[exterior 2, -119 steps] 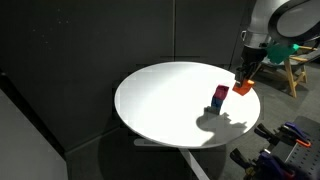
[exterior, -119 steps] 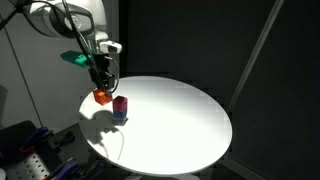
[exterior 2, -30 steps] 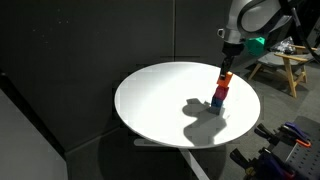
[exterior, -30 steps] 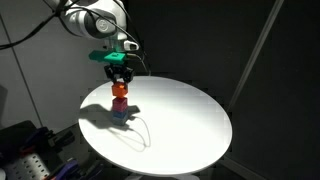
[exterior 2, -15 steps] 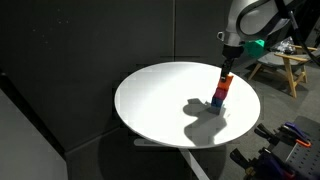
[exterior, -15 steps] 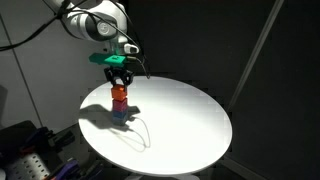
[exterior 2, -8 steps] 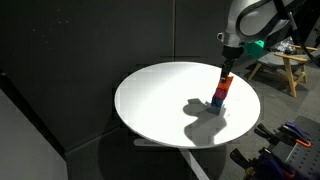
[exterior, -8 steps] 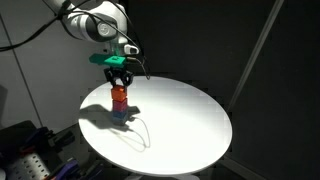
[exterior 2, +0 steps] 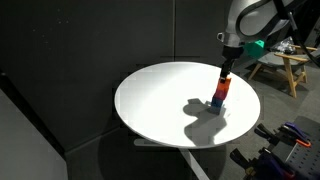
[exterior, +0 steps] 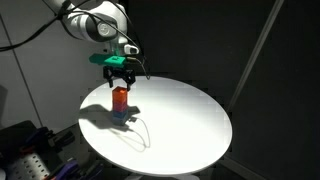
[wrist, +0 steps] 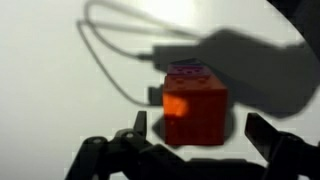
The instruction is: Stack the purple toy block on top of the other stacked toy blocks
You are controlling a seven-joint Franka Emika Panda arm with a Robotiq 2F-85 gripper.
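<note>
The orange toy block sits on top of the other stacked toy blocks: a magenta-pink cube (exterior: 119,105) (exterior 2: 219,95) on a dark blue cube (exterior: 120,116) (exterior 2: 217,105). The three form one upright tower on the white round table (exterior: 190,120). My gripper (exterior: 119,80) (exterior 2: 226,72) hangs straight over the tower. In the wrist view the gripper (wrist: 200,130) is open. Its fingers (wrist: 140,125) stand apart from the orange block (wrist: 195,110) on both sides.
The tower stands near the table's edge (exterior 2: 245,118) in both exterior views. Dark panels stand behind the table. A wooden chair (exterior 2: 290,65) stands behind it, and equipment (exterior: 30,150) lies on the floor beside it.
The jaws have opened and let go of the orange block, which stays on the tower. The arm has moved sideways to over the tower.
</note>
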